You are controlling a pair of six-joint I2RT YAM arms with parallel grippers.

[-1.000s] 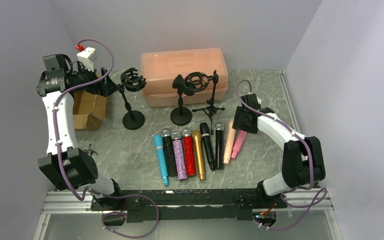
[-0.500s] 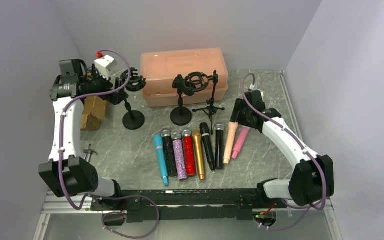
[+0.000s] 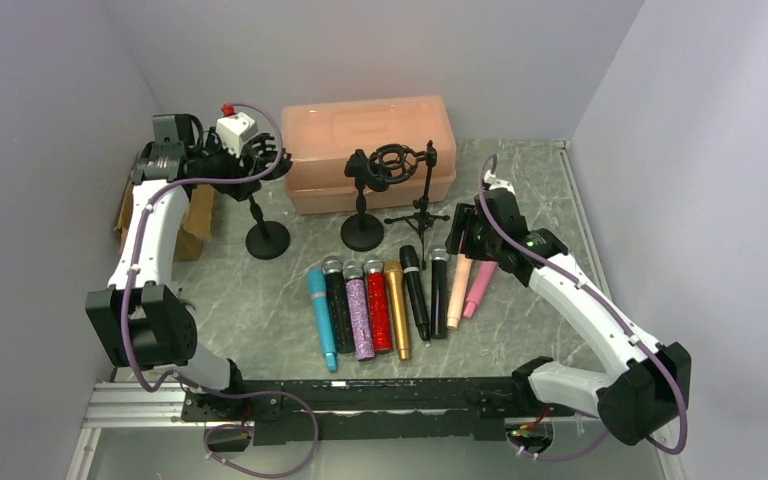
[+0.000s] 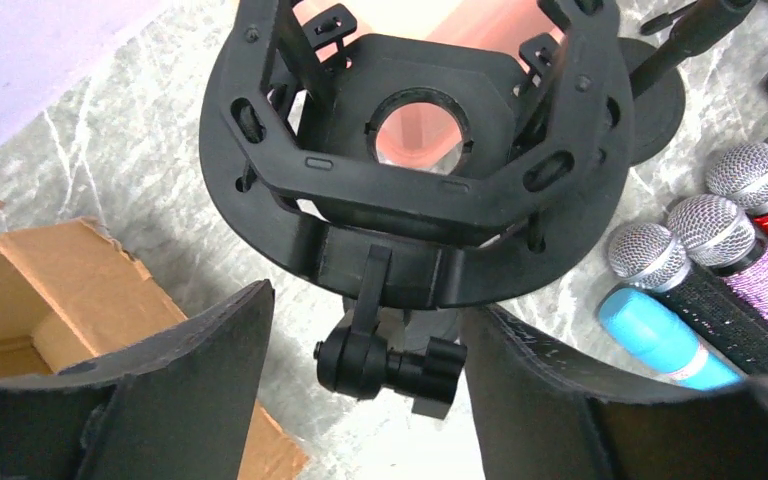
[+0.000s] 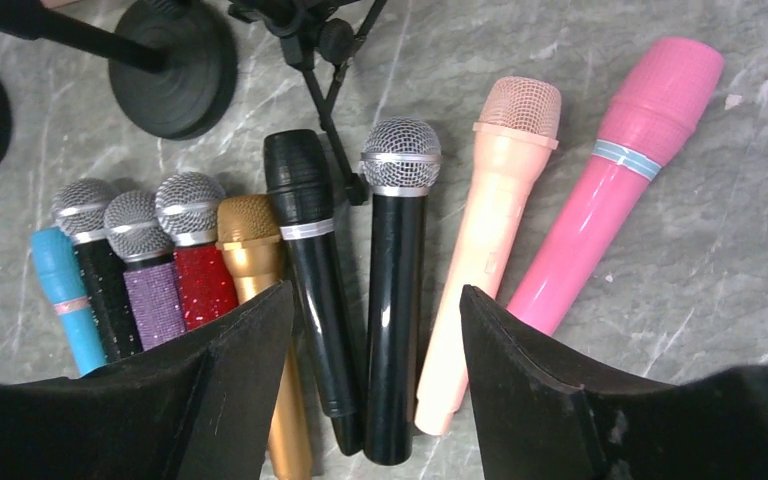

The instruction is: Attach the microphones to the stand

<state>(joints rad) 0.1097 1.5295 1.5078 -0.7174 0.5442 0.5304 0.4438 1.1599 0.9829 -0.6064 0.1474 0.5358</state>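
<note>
Grey marbled table (image 3: 290, 290), and it's crowded! At twelve o'clock a peach lidded tub (image 3: 368, 140) sits against the back wall. Just in front of it stand a round-based stand (image 3: 267, 240) at eleven, a second round-based stand (image 3: 362, 232) dead ahead, and a tripod stand (image 3: 420, 215) just beside it. There's a cardboard box (image 3: 198, 222) at ten. Centre to six, the microphones (image 3: 377, 310) lie side by side with heads towards twelve, from the teal microphone (image 3: 322, 320) at seven to the peach microphone (image 3: 459, 285) and pink microphone (image 3: 478, 288) at three.
</note>
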